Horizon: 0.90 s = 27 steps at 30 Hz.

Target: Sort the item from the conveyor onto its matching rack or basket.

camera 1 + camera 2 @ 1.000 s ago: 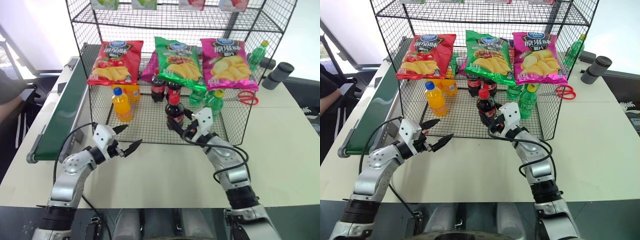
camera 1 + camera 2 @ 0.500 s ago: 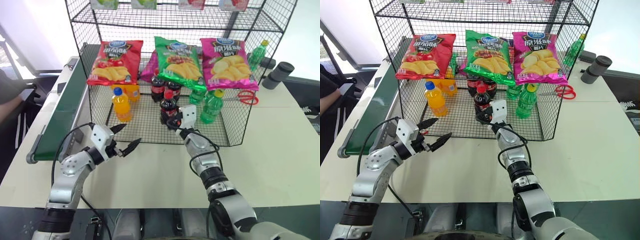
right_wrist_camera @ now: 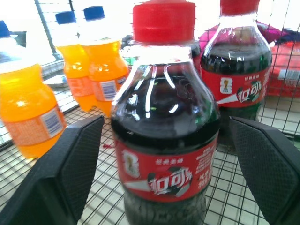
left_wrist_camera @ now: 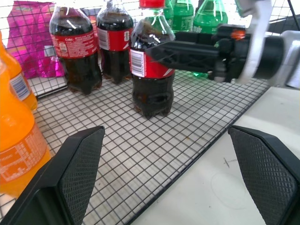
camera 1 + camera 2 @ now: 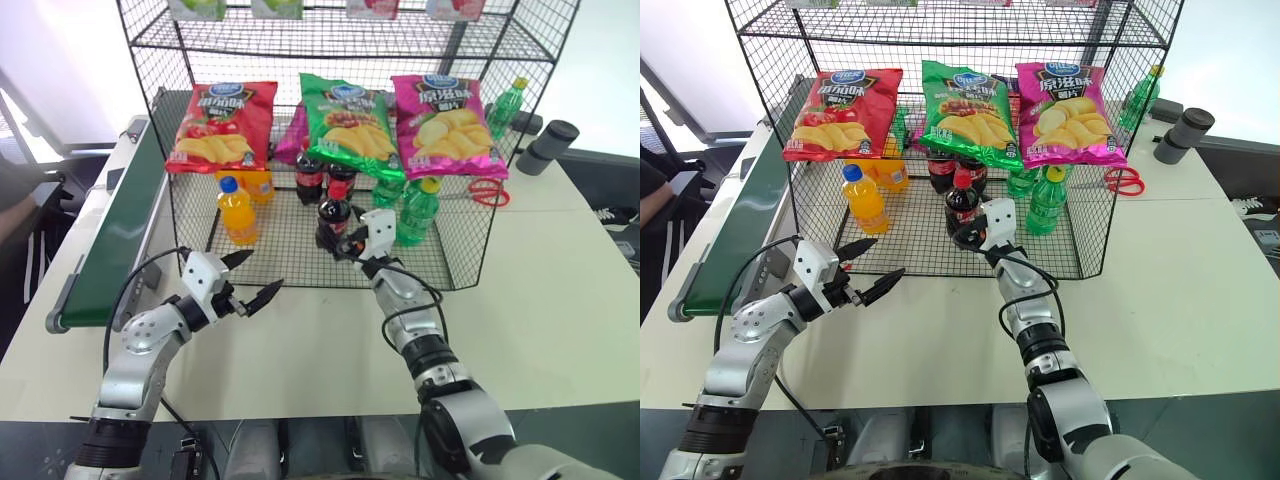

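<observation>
right gripper (image 3: 154,140): jaws parted around cola bottle (image 5: 333,222), not clamping | bottle upright on rack (image 5: 300,262) tray floor, before two alike | advice: back out straight, don't clip it

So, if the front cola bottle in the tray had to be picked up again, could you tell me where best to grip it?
I would grip the front cola bottle across its labelled body, coming from the tray's open front side. It stands upright, apart from the two colas behind it, and the right pincer already straddles it there with its fingers open. The red cap looks too small for a steady hold.
</observation>
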{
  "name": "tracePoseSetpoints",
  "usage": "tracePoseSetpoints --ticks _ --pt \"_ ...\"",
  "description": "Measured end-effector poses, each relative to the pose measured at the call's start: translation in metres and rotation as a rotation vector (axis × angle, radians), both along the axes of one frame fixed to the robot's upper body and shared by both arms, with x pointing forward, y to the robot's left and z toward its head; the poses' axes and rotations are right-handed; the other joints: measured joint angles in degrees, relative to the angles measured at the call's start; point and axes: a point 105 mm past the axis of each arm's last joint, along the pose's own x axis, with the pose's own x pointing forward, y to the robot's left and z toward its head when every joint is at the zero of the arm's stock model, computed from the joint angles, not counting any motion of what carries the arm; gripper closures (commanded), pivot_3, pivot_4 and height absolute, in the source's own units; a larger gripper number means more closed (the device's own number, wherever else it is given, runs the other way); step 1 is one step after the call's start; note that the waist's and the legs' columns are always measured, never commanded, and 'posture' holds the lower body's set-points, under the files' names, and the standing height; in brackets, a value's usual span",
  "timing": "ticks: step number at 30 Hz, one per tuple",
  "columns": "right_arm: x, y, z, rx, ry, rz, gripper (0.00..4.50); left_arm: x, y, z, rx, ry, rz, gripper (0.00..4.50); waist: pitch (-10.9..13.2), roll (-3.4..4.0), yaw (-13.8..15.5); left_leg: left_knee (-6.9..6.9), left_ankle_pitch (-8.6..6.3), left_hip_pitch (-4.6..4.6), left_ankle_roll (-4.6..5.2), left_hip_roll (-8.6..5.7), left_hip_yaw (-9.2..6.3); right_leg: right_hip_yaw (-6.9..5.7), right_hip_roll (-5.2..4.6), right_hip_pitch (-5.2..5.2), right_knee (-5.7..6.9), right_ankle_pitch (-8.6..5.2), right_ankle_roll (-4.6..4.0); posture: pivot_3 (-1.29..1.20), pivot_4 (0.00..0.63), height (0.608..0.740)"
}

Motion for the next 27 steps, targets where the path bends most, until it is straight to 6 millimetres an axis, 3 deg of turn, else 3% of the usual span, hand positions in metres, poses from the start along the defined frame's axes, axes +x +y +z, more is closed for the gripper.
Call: tracePoseSetpoints --ticks 10,14,22,27 --pt "-0.077 -0.075 -0.003 -0.205 0.046 0.13 0.08 0.008 0.004 0.006 0.028 0.008 0.033 0.0 0.0 0.05 -0.1 -0.02 0.0 0.07 0.01 0.0 -0.03 0.01 0.0 0.07 -0.03 -0.01 -0.01 0.0 0.15 0.74" --pt "-0.1 -0.108 0.013 -0.244 0.081 0.129 0.08 0.009 0.014 0.004 0.078 0.034 0.045 0.0 0.0 0.06 0.0 -0.01 0.0 0.11 0.01 0.01 -0.04 0.01 0.02 0.12 -0.03 -0.01 -0.01 0.0 0.15 0.74" --pt "-0.125 -0.158 0.018 -0.327 0.168 0.066 0.08 0.009 0.043 0.005 0.116 0.05 0.095 0.0 0.0 0.05 0.7 -0.01 0.0 0.11 0.02 -0.01 -0.01 0.01 0.03 0.17 -0.14 -0.01 -0.02 0.0 0.15 0.74" --pt "-0.124 -0.166 0.023 -0.328 0.171 0.048 0.08 0.007 0.049 0.002 0.116 0.066 0.093 0.0 0.0 0.05 1.5 0.01 0.0 0.12 0.02 -0.01 -0.01 0.01 0.06 0.18 -0.14 -0.01 -0.02 0.0 0.15 0.74"
